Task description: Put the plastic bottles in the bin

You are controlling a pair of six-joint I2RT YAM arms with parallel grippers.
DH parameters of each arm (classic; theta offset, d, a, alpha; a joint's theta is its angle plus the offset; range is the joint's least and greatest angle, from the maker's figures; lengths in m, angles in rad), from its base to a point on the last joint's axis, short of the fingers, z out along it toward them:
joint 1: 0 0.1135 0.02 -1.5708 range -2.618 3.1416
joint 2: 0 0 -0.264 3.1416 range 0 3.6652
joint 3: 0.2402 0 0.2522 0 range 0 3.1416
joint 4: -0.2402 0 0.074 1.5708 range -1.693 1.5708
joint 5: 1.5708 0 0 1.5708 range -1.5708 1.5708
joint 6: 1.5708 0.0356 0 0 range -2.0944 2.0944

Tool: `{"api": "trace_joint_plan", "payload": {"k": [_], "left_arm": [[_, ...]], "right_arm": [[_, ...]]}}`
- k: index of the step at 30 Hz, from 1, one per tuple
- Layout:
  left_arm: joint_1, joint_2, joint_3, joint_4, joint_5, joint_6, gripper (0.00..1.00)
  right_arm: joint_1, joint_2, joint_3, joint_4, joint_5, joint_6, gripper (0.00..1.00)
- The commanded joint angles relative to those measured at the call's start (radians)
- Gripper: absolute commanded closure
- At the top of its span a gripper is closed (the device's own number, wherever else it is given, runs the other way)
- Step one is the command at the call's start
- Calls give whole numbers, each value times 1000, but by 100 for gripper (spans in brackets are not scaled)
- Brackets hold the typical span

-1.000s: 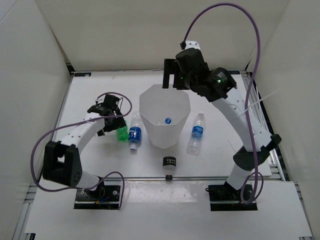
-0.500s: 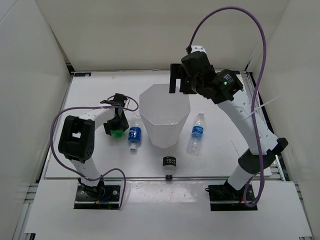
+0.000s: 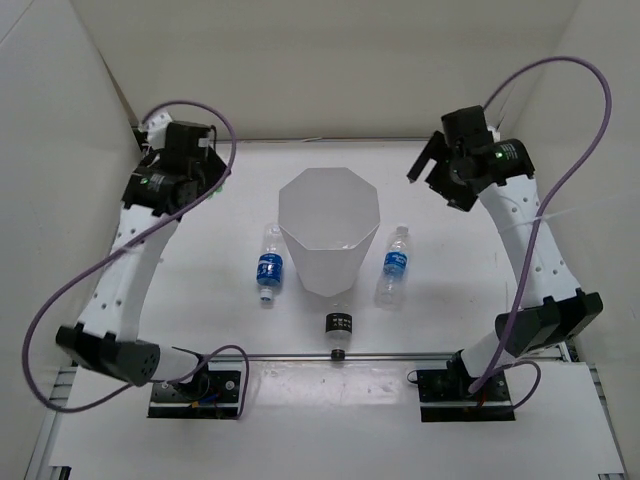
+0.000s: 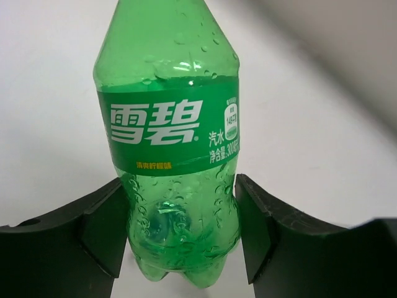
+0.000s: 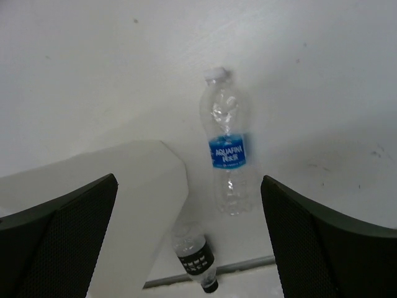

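Note:
My left gripper [image 4: 180, 211] is shut on the lower body of a green bottle [image 4: 167, 124], and its jaws press both sides. In the top view that gripper [image 3: 203, 168] is raised at the back left, to the left of the bin, and hides the bottle. The white faceted bin [image 3: 284, 205] stands mid-table. One clear bottle with a blue label [image 3: 269, 266] lies to the left of the bin, another [image 3: 395, 264] to its right. My right gripper [image 3: 430, 160] hangs open and empty above the back right. In its own view it [image 5: 188, 183] looks down on the right-hand bottle [image 5: 227, 152] and the bin wall [image 5: 124, 205].
A small cylinder with a black band and white marks [image 3: 338, 325] lies just in front of the bin, and also shows in the right wrist view [image 5: 195, 254]. White walls close the table at the back and on both sides. A metal rail [image 3: 400, 354] runs along the front edge.
My left gripper has shut on the green bottle and lifted it from the table left of the bin up to the back left. My right arm swung from above the bin to the right.

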Motion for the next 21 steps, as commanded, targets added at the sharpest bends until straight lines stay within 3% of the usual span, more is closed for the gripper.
{"api": "trace_joint_plan", "payload": {"k": [1, 3, 7, 14, 16, 18, 21], "left_arm": [[-37, -105, 95, 74, 40, 44, 36], [-71, -128, 96, 227, 136, 124, 33], [-172, -72, 114, 317, 360, 245, 30], [-379, 8, 96, 317, 373, 383, 23], [-433, 18, 96, 326, 373, 408, 18], [-457, 28, 86, 326, 342, 408, 0], [-485, 28, 103, 303, 302, 426, 0]], "right_arm": [[-97, -7, -128, 10, -235, 51, 0], [-109, 21, -227, 19, -306, 35, 0], [-131, 65, -365, 105, -434, -20, 0], [-132, 174, -425, 133, -441, -74, 0], [-132, 185, -425, 145, -427, -94, 0], [-132, 219, -434, 157, -418, -94, 0], [-132, 274, -434, 166, -409, -103, 0]]}}
